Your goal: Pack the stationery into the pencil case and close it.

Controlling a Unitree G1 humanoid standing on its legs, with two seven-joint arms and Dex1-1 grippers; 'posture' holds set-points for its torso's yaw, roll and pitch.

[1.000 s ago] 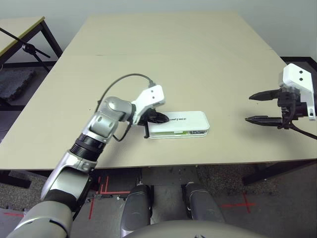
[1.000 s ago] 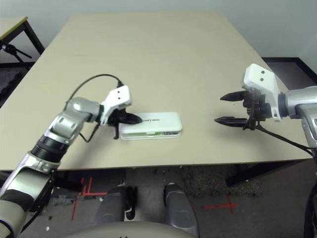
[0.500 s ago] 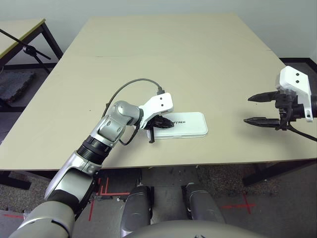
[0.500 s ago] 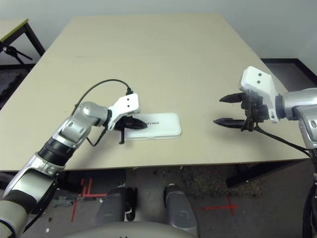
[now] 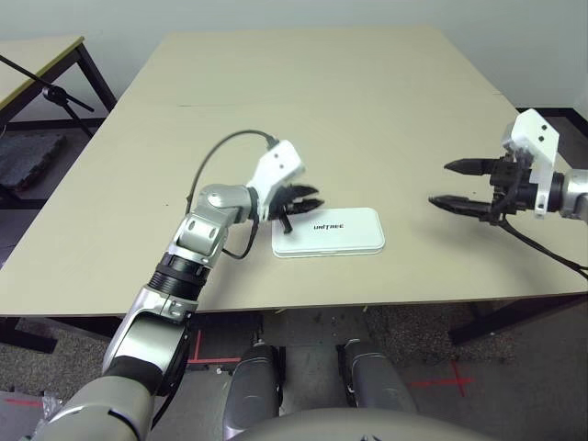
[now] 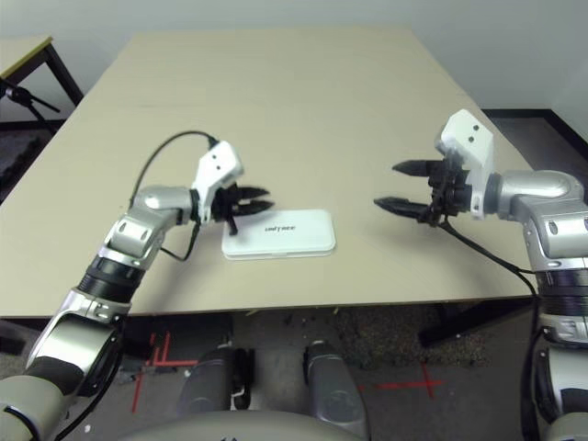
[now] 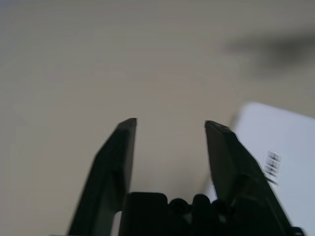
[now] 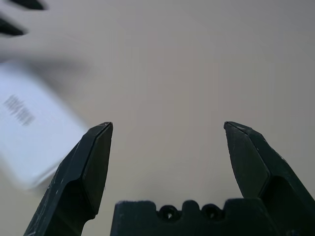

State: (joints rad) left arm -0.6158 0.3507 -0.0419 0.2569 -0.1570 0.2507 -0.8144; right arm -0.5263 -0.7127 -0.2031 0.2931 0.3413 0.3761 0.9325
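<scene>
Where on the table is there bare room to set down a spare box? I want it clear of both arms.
The whole far half of the table is bare, and so is the stretch between the closed pencil case and the open right gripper. It is crowded only at the case's left end, where the open left gripper hovers.

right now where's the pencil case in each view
Left eye view: pencil case lies shut, low centre, near the table's front edge.
Right eye view: same place, slightly left of centre.
Left wrist view: white corner beside the right claw.
Right wrist view: blurred white slab beside the left claw.
Shared landmark: the dark lettering on its lid.
</scene>
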